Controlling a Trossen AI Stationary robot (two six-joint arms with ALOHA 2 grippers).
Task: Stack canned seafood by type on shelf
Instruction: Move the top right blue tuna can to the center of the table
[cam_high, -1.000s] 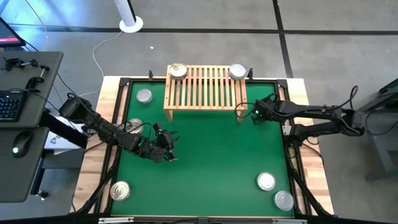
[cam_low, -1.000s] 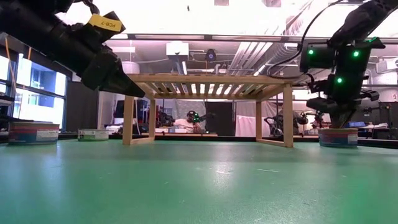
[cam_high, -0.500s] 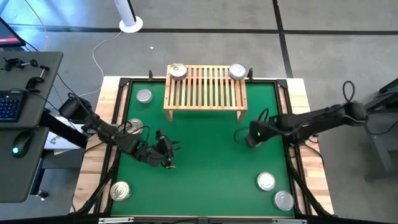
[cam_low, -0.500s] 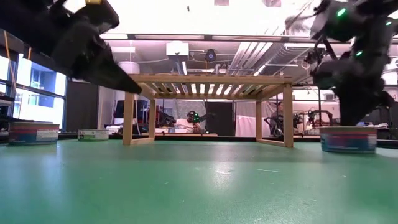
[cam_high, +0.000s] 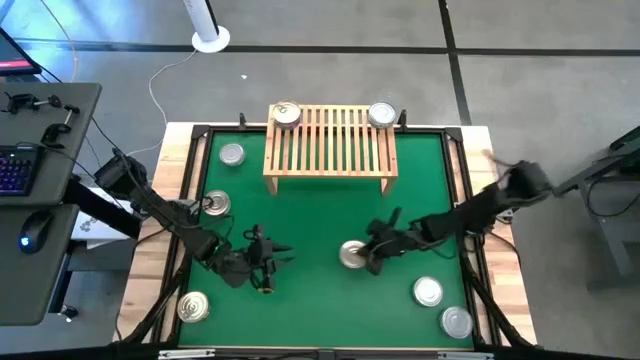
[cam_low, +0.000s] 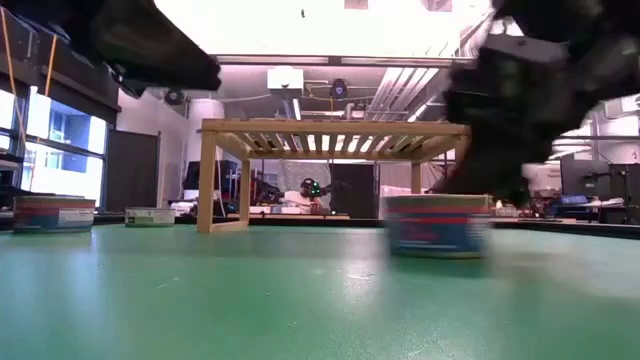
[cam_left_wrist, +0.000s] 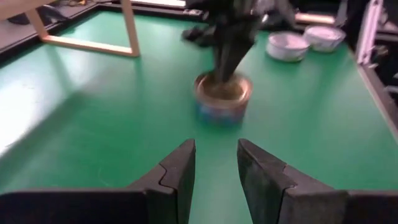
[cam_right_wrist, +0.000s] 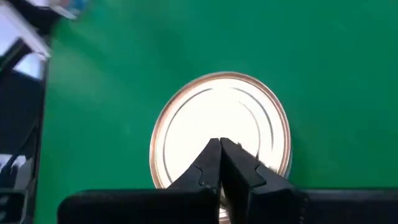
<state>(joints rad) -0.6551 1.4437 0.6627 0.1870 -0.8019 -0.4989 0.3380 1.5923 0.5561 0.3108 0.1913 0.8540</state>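
Observation:
A gold-rimmed tin (cam_high: 350, 254) with a blue label stands upright on the green mat (cam_high: 320, 215), near its middle. My right gripper (cam_right_wrist: 220, 146) is shut, with its tips on the tin's top. My left gripper (cam_left_wrist: 216, 162) hovers open over the mat left of this tin and points at it, with nothing between its fingers. The wooden shelf (cam_high: 330, 140) stands at the far edge with one tin on its left end (cam_high: 287, 114) and one on its right end (cam_high: 381, 114). Several more tins stand on the mat. My right gripper rests its shut fingertips on the tin's ringed top (cam_right_wrist: 219, 127), a little in from the rim. The fingers slant down at it from the table's right side (cam_left_wrist: 225, 62). The tin stands flat on the mat, upright.
Loose tins stand on the mat at the left (cam_high: 232, 154) (cam_high: 215, 204), the near left corner (cam_high: 193, 306) and the near right corner (cam_high: 428, 291) (cam_high: 457, 321). The mat has a raised black frame (cam_high: 462, 190). Bare mat lies between the shelf and both grippers.
My right gripper has swept from beside the shelf's right leg toward the near edge and the left, tipping up to a slant, and has slid the tin along the mat to the middle. My left gripper has moved a little toward the near edge, risen slightly and turned toward the tin.

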